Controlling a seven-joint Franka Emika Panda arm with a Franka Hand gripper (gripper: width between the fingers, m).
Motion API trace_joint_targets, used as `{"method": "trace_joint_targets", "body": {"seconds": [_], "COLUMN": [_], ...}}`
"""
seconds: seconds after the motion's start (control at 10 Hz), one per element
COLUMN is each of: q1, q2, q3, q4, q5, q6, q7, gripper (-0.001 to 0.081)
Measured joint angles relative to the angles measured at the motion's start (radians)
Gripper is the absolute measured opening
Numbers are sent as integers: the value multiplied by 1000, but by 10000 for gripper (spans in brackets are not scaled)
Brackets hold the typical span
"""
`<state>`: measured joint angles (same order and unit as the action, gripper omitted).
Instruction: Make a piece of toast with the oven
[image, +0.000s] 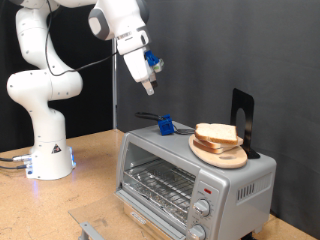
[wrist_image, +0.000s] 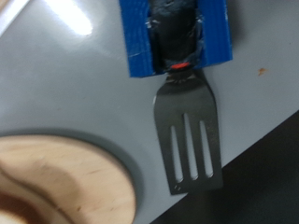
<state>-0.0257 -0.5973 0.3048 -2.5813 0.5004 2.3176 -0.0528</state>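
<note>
Two slices of bread lie on a round wooden plate (image: 224, 158) on top of the oven (image: 190, 180), towards the exterior view's right. The oven door is open, with the wire rack showing inside. A black slotted spatula (wrist_image: 187, 140) with a blue grip block (image: 165, 126) lies on the oven top beside the plate (wrist_image: 65, 182). My gripper (image: 149, 86) hangs in the air above the spatula and touches nothing. Its fingers do not show in the wrist view.
A black upright stand (image: 243, 118) sits on the oven top behind the plate. Two round knobs (image: 203, 208) and a small red light (image: 206, 188) are on the oven's front. The oven stands on a wooden table (image: 95, 160) beside the robot base (image: 48, 155).
</note>
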Motion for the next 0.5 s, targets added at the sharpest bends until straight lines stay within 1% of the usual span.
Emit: {"method": "trace_joint_targets", "body": {"seconds": [0.2,0.5], "q1": [6,8], "q2": [16,64], "q3": [17,42], "q4": [-22,-53], "q5": [18,19], "q6": [39,140], "q7": [-1,-15], "gripper": [808,808]}}
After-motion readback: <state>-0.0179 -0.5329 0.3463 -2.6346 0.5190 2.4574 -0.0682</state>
